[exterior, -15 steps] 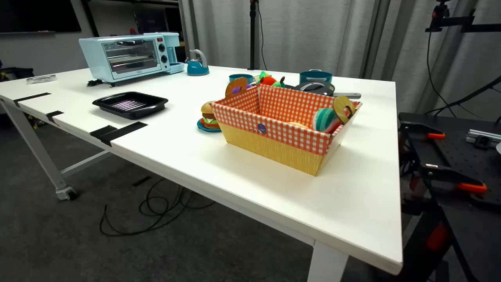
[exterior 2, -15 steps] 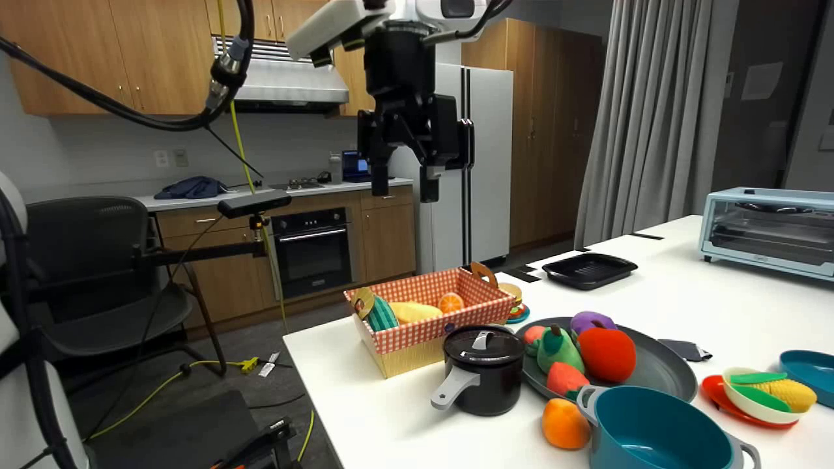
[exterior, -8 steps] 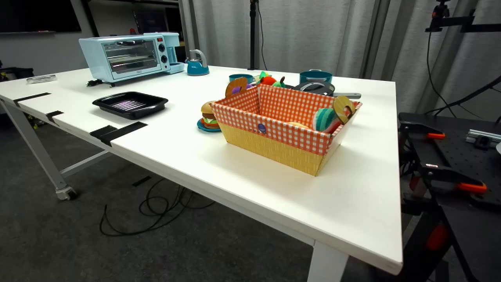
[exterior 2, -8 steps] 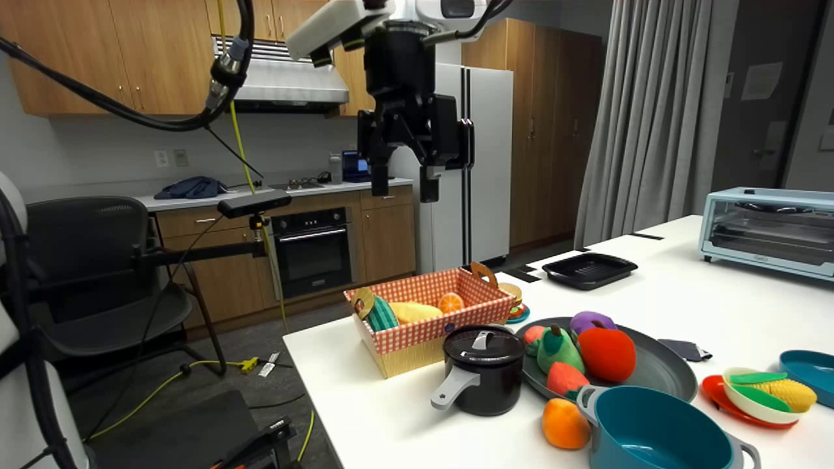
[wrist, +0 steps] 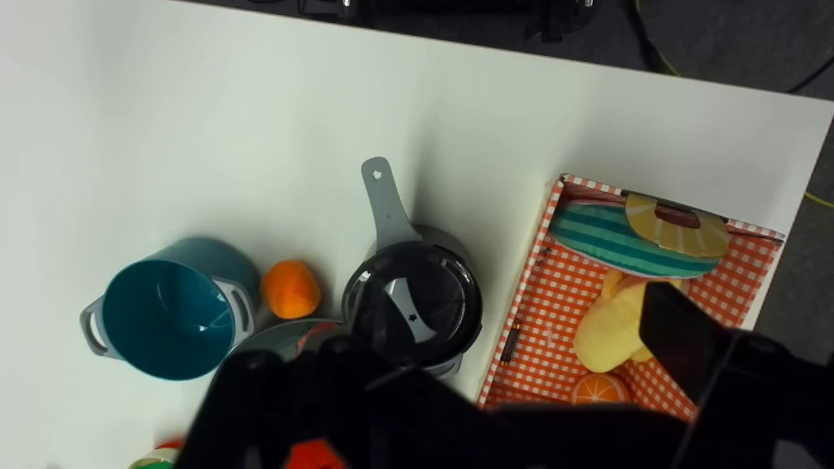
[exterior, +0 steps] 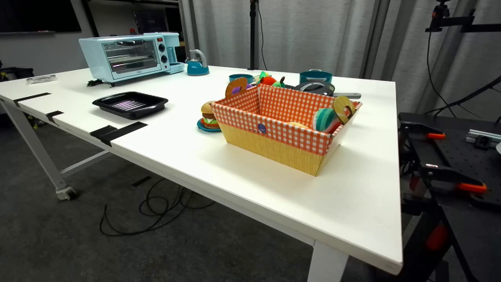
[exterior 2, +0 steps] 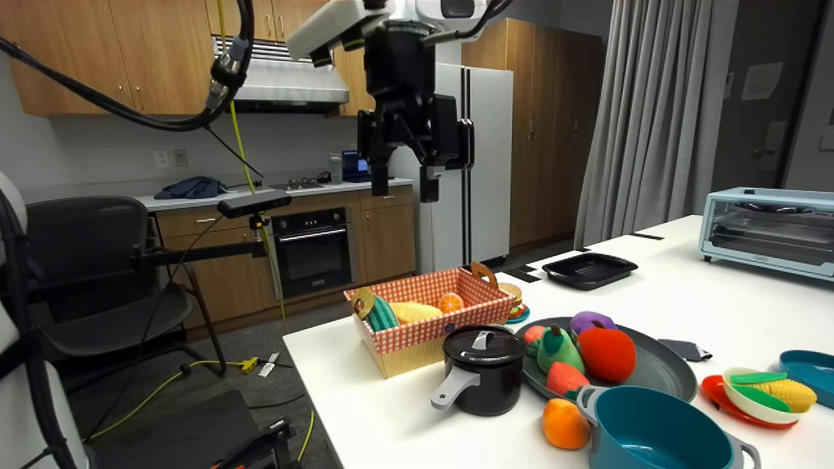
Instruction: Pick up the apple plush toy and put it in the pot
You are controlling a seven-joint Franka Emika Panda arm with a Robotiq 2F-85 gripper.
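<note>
The apple plush toy (exterior 2: 607, 355) is round and red. It lies on a dark round plate (exterior 2: 659, 368) among other plush toys. Its top shows behind the basket in an exterior view (exterior: 268, 80), and a red part of it shows low in the wrist view (wrist: 314, 454), mostly hidden by the gripper. The pot (exterior 2: 664, 417) is teal with two grey handles, uncovered, near the plate; it also shows in the wrist view (wrist: 169, 286) and an exterior view (exterior: 315, 77). My gripper (exterior 2: 404, 185) is open and empty, high above the table; in the wrist view (wrist: 521, 319) its fingers stand wide apart.
A red-checkered basket (exterior: 270, 156) with plush food stands near the table corner. A black lidded pot (exterior 2: 485, 378) stands between basket and plate. An orange plush (exterior 2: 565, 425) touches or nearly touches the teal pot. A shallow teal dish (exterior 2: 811, 374), black tray (exterior 2: 589, 271) and toaster oven (exterior 2: 772, 231) are farther off.
</note>
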